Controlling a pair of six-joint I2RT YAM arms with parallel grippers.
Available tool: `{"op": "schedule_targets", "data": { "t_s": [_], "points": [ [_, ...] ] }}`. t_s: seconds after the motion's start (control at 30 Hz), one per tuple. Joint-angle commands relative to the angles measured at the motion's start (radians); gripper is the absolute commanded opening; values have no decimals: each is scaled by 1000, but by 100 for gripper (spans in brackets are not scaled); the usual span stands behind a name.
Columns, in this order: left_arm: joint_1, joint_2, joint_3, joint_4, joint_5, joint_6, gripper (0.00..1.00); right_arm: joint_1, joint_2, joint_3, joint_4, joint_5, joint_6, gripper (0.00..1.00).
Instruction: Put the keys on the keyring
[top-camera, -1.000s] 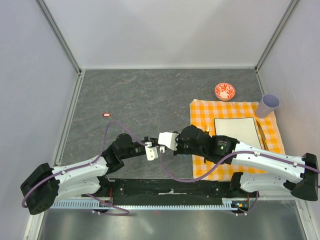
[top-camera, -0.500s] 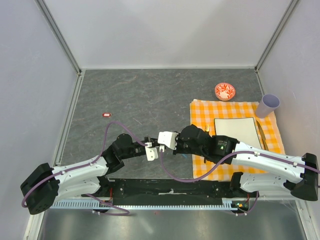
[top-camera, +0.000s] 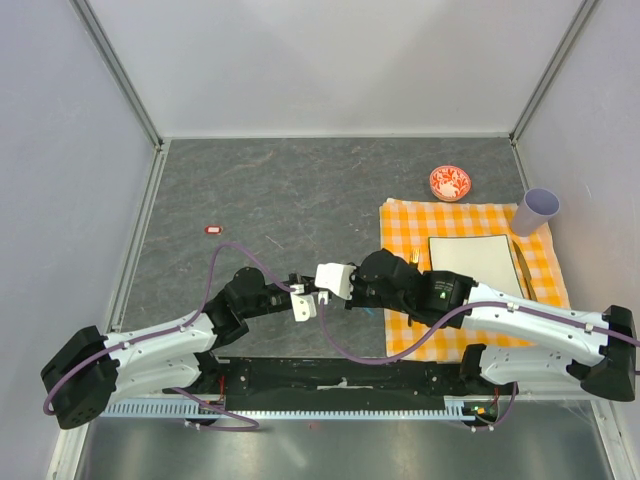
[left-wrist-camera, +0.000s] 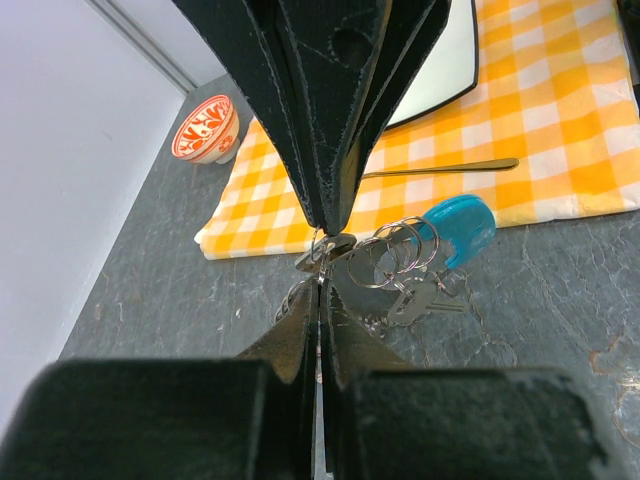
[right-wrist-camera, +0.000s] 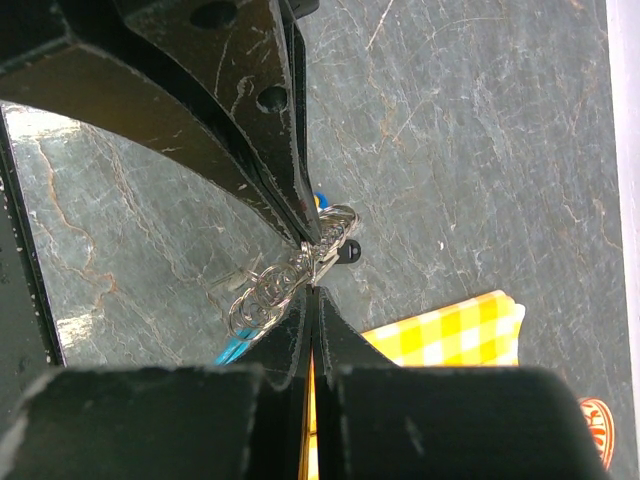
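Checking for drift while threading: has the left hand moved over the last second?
No. The left hand stays the same gap left of the checked cloth.

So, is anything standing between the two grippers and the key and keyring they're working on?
Nothing visible does. The left gripper looks shut on a key, and the right gripper shut on the keyring. Their tips almost meet, and the key sits right against the rings.
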Motion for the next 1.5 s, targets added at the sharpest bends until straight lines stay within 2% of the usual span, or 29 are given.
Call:
{"op": "schedule_targets", "data": {
  "t_s": [0.0, 1.47],
  "points": [
    [-7, -11, 36, 19, -11, 30, 2, 4, 7, 24, 15, -4, -1, 0],
    [-7, -13, 33, 24, -21, 24, 2, 4, -15, 25, 3, 2, 8, 0]
  ]
}}
